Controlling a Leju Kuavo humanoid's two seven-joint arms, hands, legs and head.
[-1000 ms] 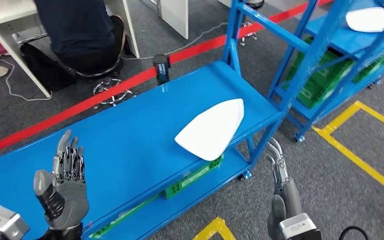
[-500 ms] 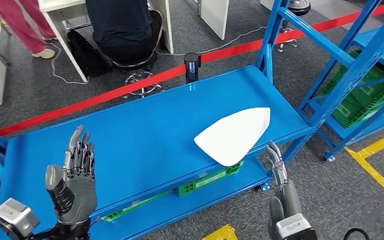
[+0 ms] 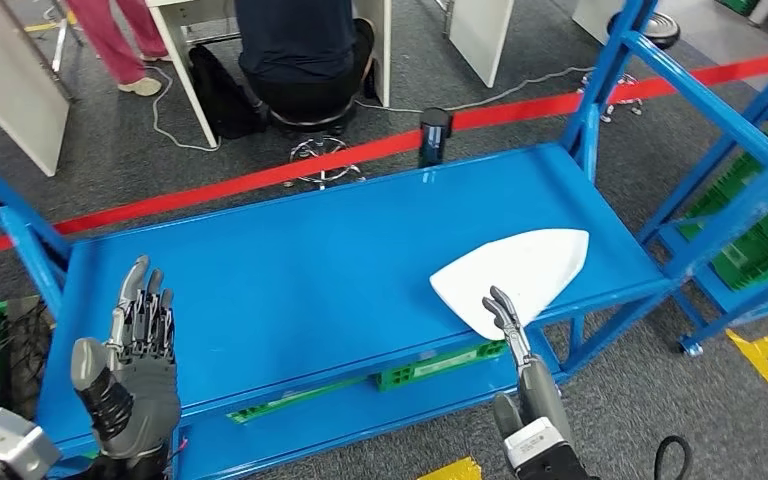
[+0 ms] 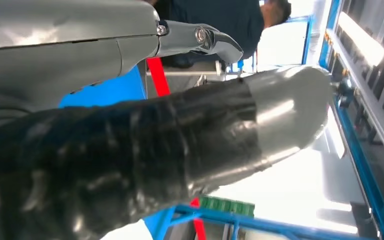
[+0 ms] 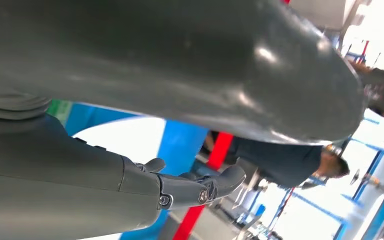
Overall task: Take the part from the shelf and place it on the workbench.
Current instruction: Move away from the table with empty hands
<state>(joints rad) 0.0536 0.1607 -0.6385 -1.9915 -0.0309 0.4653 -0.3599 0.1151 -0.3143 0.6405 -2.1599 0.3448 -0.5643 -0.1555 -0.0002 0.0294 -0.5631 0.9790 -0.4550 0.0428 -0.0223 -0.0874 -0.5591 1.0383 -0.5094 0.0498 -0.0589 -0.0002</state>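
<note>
Hands are both seen empty: at the left, the left hand (image 3: 132,375) is raised with its fingers spread apart, above the near left corner of the flat blue metal shelf. Well to its right lies the white, flat, teardrop-shaped part (image 3: 515,275) — its long axis angled toward the far right corner, its blunt end overhanging the near edge. Just below that end, the right hand (image 3: 520,365) is held unclenched, plainly the nearer one.

Grey carpet floor (image 3: 260,140) with red tape line (image 3: 210,190), white desks (image 3: 20,80) beyond.
</note>
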